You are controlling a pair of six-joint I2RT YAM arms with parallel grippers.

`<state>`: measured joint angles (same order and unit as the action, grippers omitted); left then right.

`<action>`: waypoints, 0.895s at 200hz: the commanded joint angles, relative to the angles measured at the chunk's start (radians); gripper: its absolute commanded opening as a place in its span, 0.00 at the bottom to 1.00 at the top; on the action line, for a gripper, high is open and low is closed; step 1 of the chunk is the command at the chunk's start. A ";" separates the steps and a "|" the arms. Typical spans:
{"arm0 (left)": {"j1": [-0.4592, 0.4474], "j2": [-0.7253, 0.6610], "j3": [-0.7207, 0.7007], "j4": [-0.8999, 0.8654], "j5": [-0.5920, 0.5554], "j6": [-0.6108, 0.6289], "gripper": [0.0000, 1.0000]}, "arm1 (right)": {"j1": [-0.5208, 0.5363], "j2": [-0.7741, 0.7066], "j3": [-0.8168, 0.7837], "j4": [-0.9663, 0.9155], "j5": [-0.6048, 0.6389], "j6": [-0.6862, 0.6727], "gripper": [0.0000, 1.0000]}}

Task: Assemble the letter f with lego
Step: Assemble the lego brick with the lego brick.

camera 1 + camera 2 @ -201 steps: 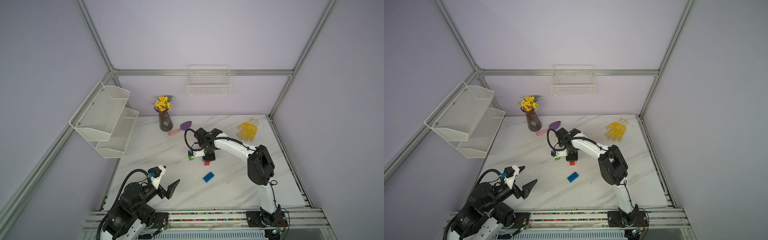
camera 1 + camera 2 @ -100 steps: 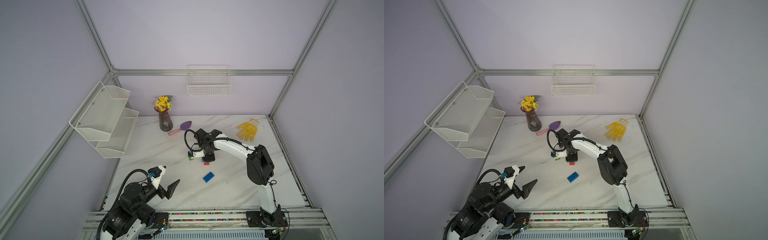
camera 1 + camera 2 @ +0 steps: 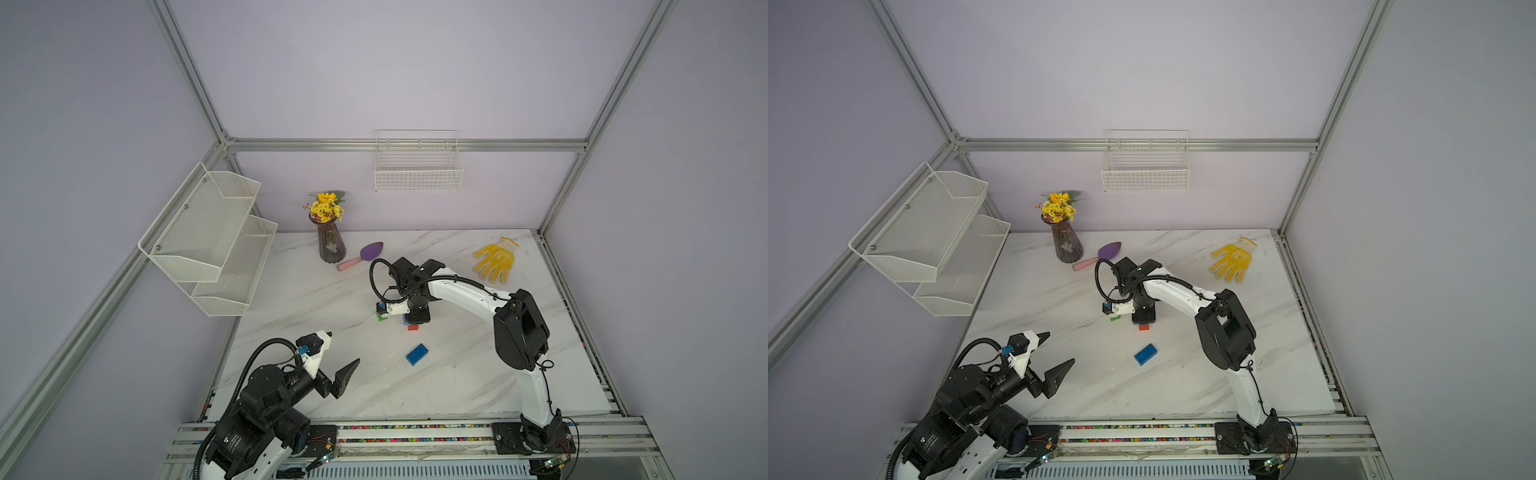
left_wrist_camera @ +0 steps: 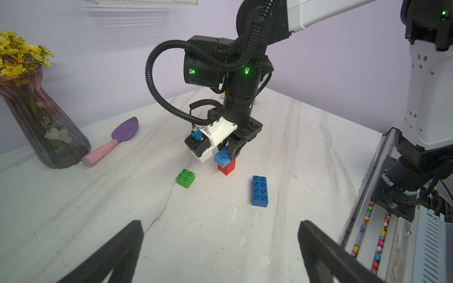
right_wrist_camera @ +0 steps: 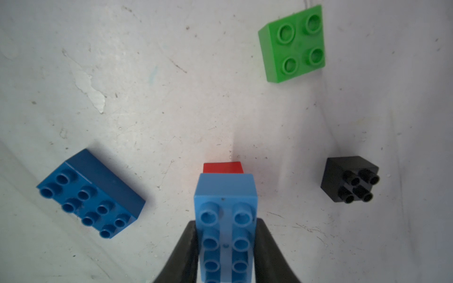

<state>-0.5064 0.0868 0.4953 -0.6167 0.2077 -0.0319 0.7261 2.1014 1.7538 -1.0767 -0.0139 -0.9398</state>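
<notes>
Five lego bricks lie on the marble surface (image 3: 457, 386), and two of them are stacked. The red brick (image 4: 227, 169) stands near the middle of the surface, and the light blue brick (image 4: 222, 156) sits on top of it, jutting past one side. The right hand (image 4: 229, 150) comes straight down onto this stack and is closed on the light blue brick. In the right wrist view its black fingers (image 5: 185, 247) press the brick's two long sides, and the red brick shows just beyond the brick's far end. Whether the studs are fully seated I cannot tell.

The green brick (image 5: 294, 44) lies studs up just beside the stack, not touching it. The black brick (image 5: 350, 178) lies near the stack on another side, also apart. It shows only in the right wrist view. The dark blue brick (image 3: 417, 354) lies flat with its eight studs up, farther off and nearer the front edge of the surface.

The left hand (image 3: 344, 348) hangs above the near left corner of the surface, well apart from every brick. Its jaws are spread wide with nothing between them.

At the back wall a vase (image 3: 331, 245) of yellow flowers (image 3: 327, 208) stands with a purple scoop (image 3: 365, 254) beside it. A yellow glove (image 3: 494, 262) lies toward the far right corner.
</notes>
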 commanded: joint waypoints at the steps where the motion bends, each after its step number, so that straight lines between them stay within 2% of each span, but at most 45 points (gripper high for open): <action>1: -0.005 0.007 -0.007 0.025 0.006 0.030 1.00 | -0.015 0.044 -0.058 -0.021 -0.029 -0.008 0.00; 87: -0.006 0.004 -0.007 0.025 0.013 0.032 1.00 | -0.019 0.126 -0.036 -0.091 -0.066 -0.001 0.00; 134: -0.005 0.005 -0.006 0.025 0.018 0.032 1.00 | -0.019 0.111 -0.016 -0.109 -0.075 0.022 0.00; 179: -0.006 0.007 -0.008 0.025 0.024 0.032 1.00 | -0.019 0.098 -0.007 -0.121 -0.133 0.024 0.00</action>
<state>-0.5064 0.0868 0.4953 -0.6167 0.2096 -0.0315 0.7029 2.1208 1.7775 -1.1130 -0.0906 -0.9215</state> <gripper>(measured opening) 0.997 0.349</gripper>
